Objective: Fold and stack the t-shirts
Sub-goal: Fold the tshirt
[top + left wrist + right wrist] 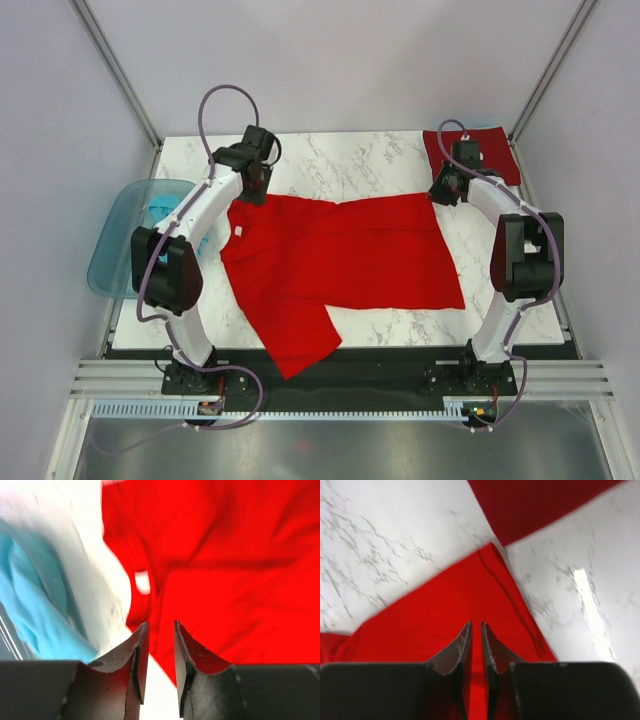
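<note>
A bright red t-shirt (340,255) lies spread across the marble table (340,160), with one sleeve hanging over the near edge. Its white neck label (142,581) shows in the left wrist view. My left gripper (255,190) hovers at the shirt's far left corner. Its jaws (161,625) stand open, nothing between them. My right gripper (443,190) is over the far right corner. Its jaws (476,625) stand a narrow gap apart above the red cloth (445,610). A darker crimson t-shirt (490,150) lies folded at the far right corner. A teal-blue t-shirt (165,215) sits in the tub.
A translucent blue plastic tub (115,250) hangs off the table's left edge beside my left arm. Grey walls close in on three sides. Bare marble shows along the back and at the near right corner (500,325).
</note>
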`<action>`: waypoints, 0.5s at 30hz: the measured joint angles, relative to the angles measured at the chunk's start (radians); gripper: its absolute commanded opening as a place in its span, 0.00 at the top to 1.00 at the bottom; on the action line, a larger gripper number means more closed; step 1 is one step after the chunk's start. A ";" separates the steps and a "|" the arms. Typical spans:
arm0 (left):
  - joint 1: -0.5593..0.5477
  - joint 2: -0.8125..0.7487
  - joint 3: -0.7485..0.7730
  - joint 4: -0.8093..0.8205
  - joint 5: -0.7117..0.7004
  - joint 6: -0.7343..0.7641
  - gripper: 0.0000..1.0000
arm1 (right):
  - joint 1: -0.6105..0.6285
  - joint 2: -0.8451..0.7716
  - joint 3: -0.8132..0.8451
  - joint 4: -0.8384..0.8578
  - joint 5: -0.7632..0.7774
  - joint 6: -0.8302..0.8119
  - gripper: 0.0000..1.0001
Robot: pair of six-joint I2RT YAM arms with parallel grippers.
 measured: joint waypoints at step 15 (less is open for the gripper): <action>0.012 0.568 0.437 0.018 0.006 -0.037 0.67 | 0.042 0.224 0.129 0.126 -0.017 -0.075 0.81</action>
